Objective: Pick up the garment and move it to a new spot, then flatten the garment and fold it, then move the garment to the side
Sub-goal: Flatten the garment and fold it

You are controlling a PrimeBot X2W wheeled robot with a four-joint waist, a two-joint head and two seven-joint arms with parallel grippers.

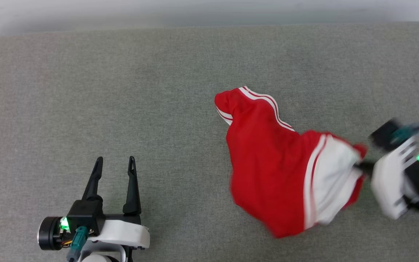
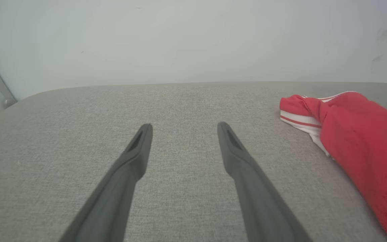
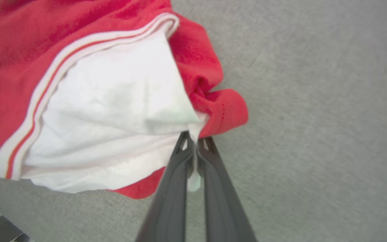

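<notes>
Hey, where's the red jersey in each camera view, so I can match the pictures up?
Head view: jersey right of centre, its right end at the right gripper.
Left wrist view: jersey at the right edge, beside the open left gripper.
Right wrist view: jersey upper left, white sleeve pinched in the fingers.
Shared landmark: the grey cushion under it.
</notes>
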